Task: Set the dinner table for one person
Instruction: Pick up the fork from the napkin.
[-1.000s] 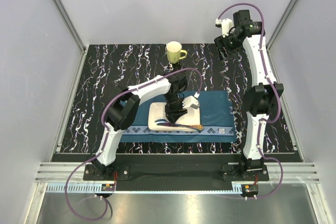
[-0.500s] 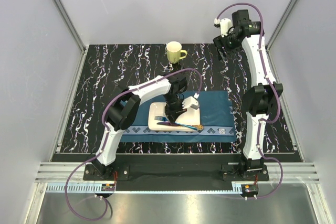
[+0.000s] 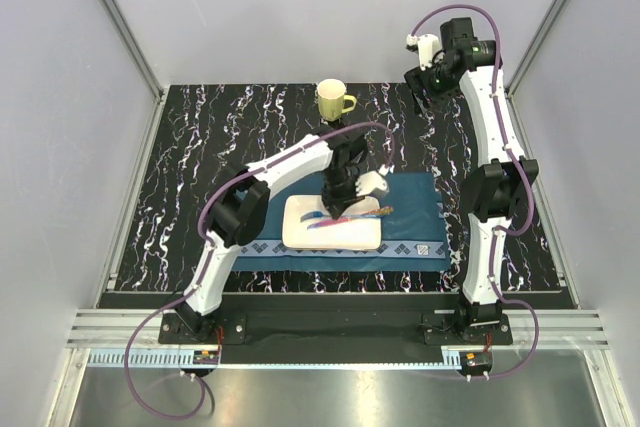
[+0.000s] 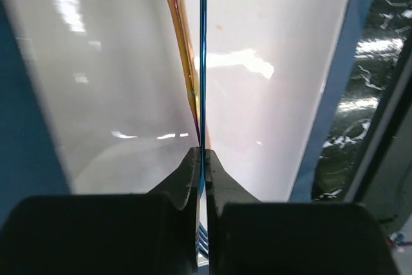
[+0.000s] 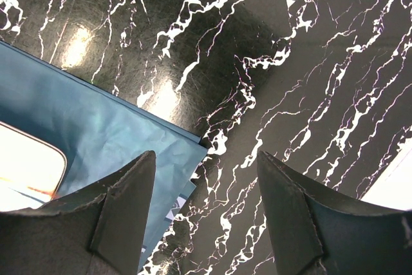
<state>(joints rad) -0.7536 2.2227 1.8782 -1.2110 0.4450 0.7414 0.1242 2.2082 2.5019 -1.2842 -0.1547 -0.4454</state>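
Blue fork (image 4: 203,62) now pinched in left claw (image 4: 203,154).

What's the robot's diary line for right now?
left gripper: shut on cutlery over plate | right gripper: open, empty, above table | mug: at table's far edge

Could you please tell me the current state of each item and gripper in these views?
Left gripper, jaws shut on the blue utensil over the plate.
Right gripper, jaws open, empty, above the dinner table.
Mug, upright on the dinner table.
Plate, flat on the placemat.
Placemat, spread flat.
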